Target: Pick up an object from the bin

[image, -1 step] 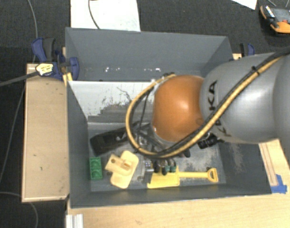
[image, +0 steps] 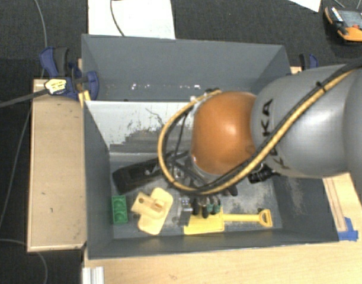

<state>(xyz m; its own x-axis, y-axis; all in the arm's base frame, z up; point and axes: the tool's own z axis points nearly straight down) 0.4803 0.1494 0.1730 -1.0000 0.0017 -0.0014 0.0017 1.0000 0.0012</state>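
- We saw the gripper point(image: 199, 209) low in the grey metal bin point(image: 299, 197), under the arm's orange wrist cover point(image: 222, 132). It stood right above the blade end of a yellow plastic toy shovel point(image: 216, 224).
- We could not tell whether the gripper was apart or together, nor whether it touched the shovel. The wrist and its cables shadowed that spot.
- The shovel lay flat on the bin floor near the front wall. Its broad blade pointed towards the left of the view, and its thin shaft ran right to a small looped grip.
- We judged it light and stiff, being moulded plastic, with a smooth and somewhat slippery skin. It did not look fragile.
- We judged the best hold to be across the narrow shaft just behind the blade, or across the blade's raised edges. The flat blade face offered little to pinch.
- Just beside the blade, to the left, lay a pale yellow chunky plastic piece point(image: 152, 209). Beyond it stood a green studded building block point(image: 119, 210).
- A long black plastic object point(image: 136, 175) lay behind these, apart from the shovel.
- We judged the pale piece close enough to get bumped during a grasp.
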